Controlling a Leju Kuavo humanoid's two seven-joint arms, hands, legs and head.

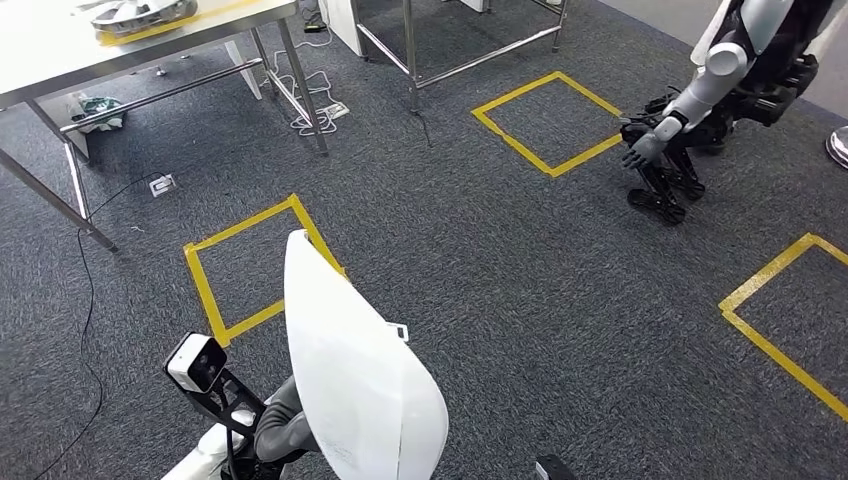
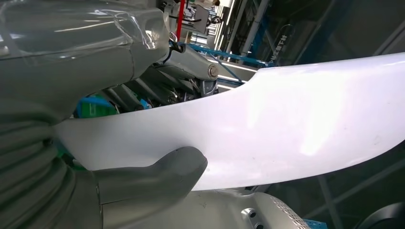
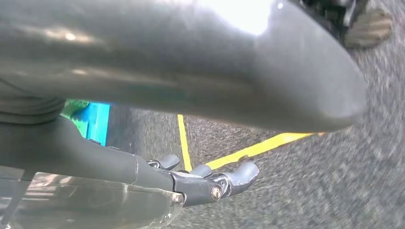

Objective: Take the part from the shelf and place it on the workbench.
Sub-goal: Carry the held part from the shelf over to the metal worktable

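While the left hand (image 2: 143,176) holds the white part (image 1: 355,385), thumb pressed on its glossy face and the darker fingers behind it, the step in hand looks like the carry to the workbench (image 1: 60,45). In the head view the part stands on edge at the picture's bottom, near the closest yellow floor square (image 1: 215,290); the workbench is beyond that square, well apart from the part.

How to do it well, my read:
- Shell is broad, thin and glossy, probably slippery. Keep the grip firm and the wrist level, no fast swings.
- The part blocks much of the head view low down. Line up on the workbench early, while its edge is visible.
- A silver disc-shaped item (image 1: 135,12) sits on a yellow-taped patch on the workbench. Put the part down on bare top beside it, not touching.
- Cables (image 1: 305,110) lie on the carpet by the bench legs, and a second robot (image 1: 730,70) stands well off on the far side of the square. Neither should block a straight approach.

View differences:
- Left wrist view gives the actual contact, thumb on the shell; head view only gives the part's outline and the route.
- Right wrist view has the right hand (image 3: 210,181) over grey carpet and yellow tape, nothing in it, fingers loosely extended and apart.
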